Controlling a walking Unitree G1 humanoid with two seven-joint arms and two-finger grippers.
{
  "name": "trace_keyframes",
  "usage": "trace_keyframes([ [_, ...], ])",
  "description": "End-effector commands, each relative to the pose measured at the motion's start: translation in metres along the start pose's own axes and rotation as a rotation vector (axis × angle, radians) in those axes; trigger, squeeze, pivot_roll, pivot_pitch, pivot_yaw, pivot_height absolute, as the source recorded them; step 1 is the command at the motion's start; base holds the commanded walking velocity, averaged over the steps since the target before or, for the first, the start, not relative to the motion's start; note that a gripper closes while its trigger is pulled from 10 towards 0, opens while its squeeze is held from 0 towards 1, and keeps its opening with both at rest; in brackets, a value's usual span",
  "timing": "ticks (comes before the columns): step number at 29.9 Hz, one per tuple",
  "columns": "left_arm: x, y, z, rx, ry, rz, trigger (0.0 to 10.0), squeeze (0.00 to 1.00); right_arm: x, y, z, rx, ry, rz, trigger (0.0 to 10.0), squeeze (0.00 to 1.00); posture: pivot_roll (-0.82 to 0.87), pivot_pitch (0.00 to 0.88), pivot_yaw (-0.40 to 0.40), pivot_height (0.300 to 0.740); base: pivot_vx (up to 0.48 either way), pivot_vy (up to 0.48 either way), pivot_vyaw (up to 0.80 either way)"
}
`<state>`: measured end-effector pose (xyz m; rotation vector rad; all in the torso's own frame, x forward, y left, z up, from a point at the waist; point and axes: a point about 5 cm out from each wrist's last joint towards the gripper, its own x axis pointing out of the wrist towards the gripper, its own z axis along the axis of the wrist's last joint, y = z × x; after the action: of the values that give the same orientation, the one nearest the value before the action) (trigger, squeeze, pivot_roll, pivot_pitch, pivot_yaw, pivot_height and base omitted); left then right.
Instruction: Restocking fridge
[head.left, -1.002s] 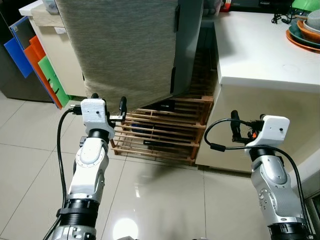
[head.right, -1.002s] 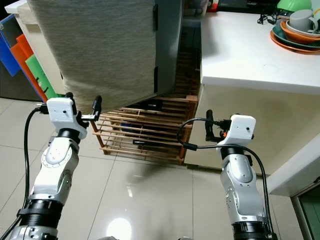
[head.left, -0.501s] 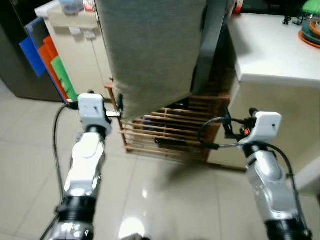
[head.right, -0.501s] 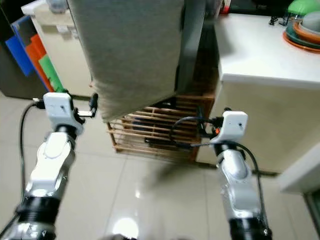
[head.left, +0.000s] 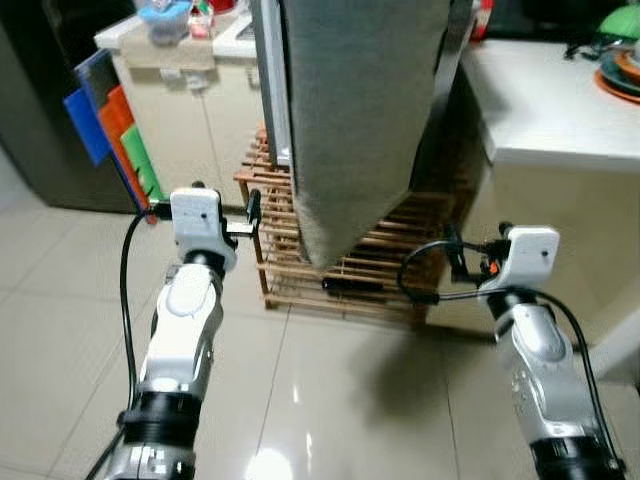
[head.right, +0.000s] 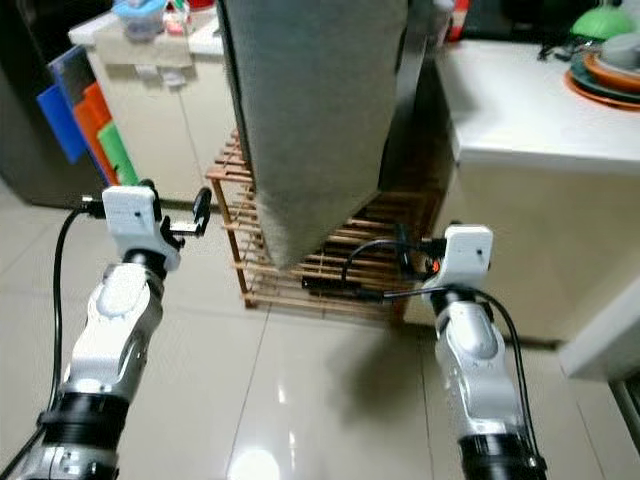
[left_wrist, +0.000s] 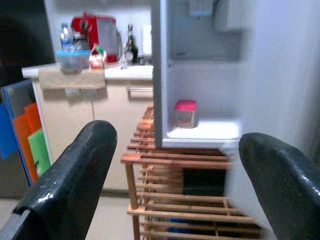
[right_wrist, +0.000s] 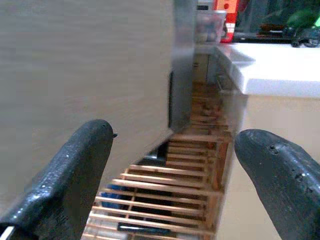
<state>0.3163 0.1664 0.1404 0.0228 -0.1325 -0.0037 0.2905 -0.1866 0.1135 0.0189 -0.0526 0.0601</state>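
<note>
Ahead of the robot the grey fridge door (head.left: 360, 110) stands swung open above a wooden slatted rack (head.left: 345, 265), and the left wrist view shows a red-lidded jar (left_wrist: 185, 113) on the white floor inside the fridge. Both the left hand (head.left: 222, 212) and the right hand (head.left: 462, 262) hover spread wide and empty beside the door, the right one near the white counter (head.left: 550, 110).

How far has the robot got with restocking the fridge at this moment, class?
Done: the grey fridge door stands open, and the left wrist view looks in at a red-lidded jar on the floor inside the fridge. In hand: nothing; the left gripper and right gripper are both open and empty, raised before the door. Left: fetching items and placing them inside; no stocking looks begun.
</note>
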Motion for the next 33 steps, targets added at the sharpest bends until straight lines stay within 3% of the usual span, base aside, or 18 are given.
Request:
trace_keyframes([
  [1,0.004,-0.007,0.008,-0.004,-0.025,-0.017,10.0,0.00,0.005,-0.005,0.005,-0.017,-0.010,-0.007,10.0,0.00,-0.11,0.000,0.036,0.740,0.000,0.000,0.00],
  [3,0.004,-0.008,0.008,-0.008,-0.026,-0.017,10.0,0.00,0.010,-0.003,0.004,-0.025,-0.004,0.002,10.0,0.00,-0.11,0.000,0.036,0.740,0.000,0.000,0.00],
  [5,0.005,-0.009,0.009,-0.010,-0.024,-0.022,10.0,0.00,0.028,-0.001,0.005,-0.043,-0.002,0.018,10.0,0.00,-0.10,0.000,0.039,0.740,0.000,0.000,0.00],
  [6,0.005,-0.009,0.009,-0.010,-0.024,-0.022,10.0,0.00,0.028,-0.001,0.005,-0.043,-0.002,0.018,10.0,0.00,-0.10,0.000,0.039,0.740,0.000,0.000,0.00],
  [12,0.007,-0.012,0.009,-0.019,-0.026,-0.026,10.0,0.00,0.065,0.001,0.014,-0.043,0.010,0.023,10.0,0.00,-0.09,0.000,0.029,0.740,0.000,0.000,0.00],
  [20,0.004,-0.008,0.007,-0.025,-0.018,-0.001,10.0,0.00,0.078,0.016,0.028,-0.040,-0.043,0.079,10.0,0.00,-0.08,0.000,0.017,0.740,0.000,0.000,0.00],
  [25,-0.003,-0.004,-0.005,-0.044,0.043,0.015,10.0,0.00,0.086,0.033,0.031,0.022,-0.058,0.109,10.0,0.00,-0.08,0.000,0.013,0.740,0.000,0.000,0.00],
  [27,-0.008,-0.004,-0.013,-0.061,0.078,0.016,10.0,0.00,0.089,0.073,0.041,0.100,-0.092,0.228,10.0,0.00,-0.08,0.000,0.010,0.740,0.000,0.000,0.00],
  [30,-0.011,-0.006,-0.017,-0.064,0.099,0.015,10.0,0.00,0.068,0.159,0.070,0.278,-0.204,0.624,10.0,0.00,-0.08,0.000,0.002,0.740,0.000,0.000,0.00],
  [31,-0.011,-0.006,-0.017,-0.064,0.100,0.014,10.0,0.00,0.060,0.174,0.079,0.307,-0.233,0.713,10.0,0.00,-0.08,0.000,0.002,0.740,0.000,0.000,0.00],
  [33,-0.011,-0.007,-0.017,-0.065,0.101,0.013,10.0,0.00,0.054,0.182,0.086,0.318,-0.262,0.769,10.0,0.00,-0.07,0.000,-0.002,0.740,0.000,0.000,0.00],
])
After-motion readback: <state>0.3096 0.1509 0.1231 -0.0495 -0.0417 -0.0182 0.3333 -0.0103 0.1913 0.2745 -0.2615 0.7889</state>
